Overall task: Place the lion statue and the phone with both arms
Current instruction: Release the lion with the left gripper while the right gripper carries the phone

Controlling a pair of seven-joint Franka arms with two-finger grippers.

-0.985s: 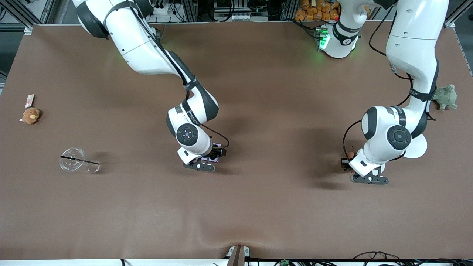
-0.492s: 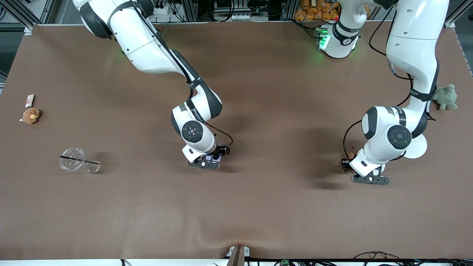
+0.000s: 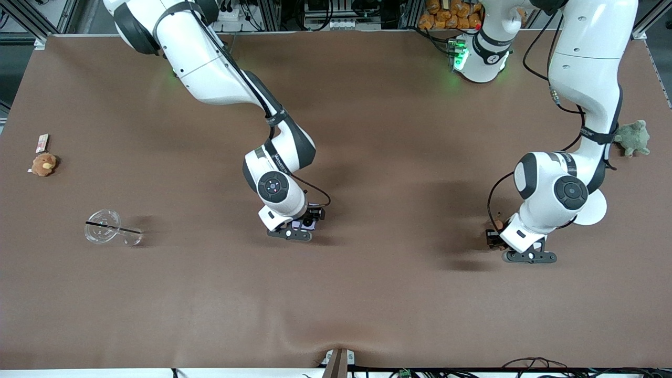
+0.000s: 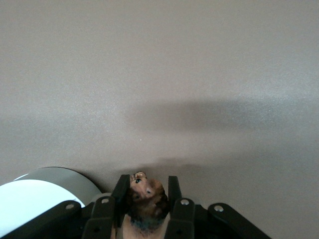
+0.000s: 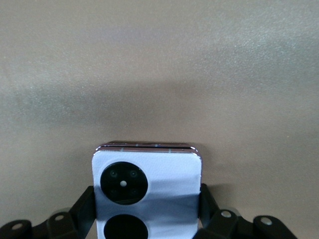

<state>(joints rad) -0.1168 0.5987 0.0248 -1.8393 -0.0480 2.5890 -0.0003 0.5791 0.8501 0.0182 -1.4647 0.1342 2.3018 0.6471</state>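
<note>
My right gripper [image 3: 303,226] is shut on the phone [image 3: 305,224], low over the middle of the brown table [image 3: 367,294]. In the right wrist view the pale lavender phone [image 5: 147,174] with two black circles sits between the fingers [image 5: 85,205], its outer edge close to the table. My left gripper [image 3: 497,234] is shut on the lion statue [image 3: 499,224], low over the table toward the left arm's end. In the left wrist view the orange-brown lion statue [image 4: 147,196] is clamped between the black fingers [image 4: 120,191], head outward.
A clear cup with a black straw [image 3: 111,229] lies toward the right arm's end. A tan plush [image 3: 43,164] and a small card [image 3: 42,142] are beside that table edge. A green plush [image 3: 632,137] sits at the left arm's end.
The right gripper with the phone shifted a little toward the left arm's end, then held still. The left gripper with the lion statue moved slightly toward the front camera.
</note>
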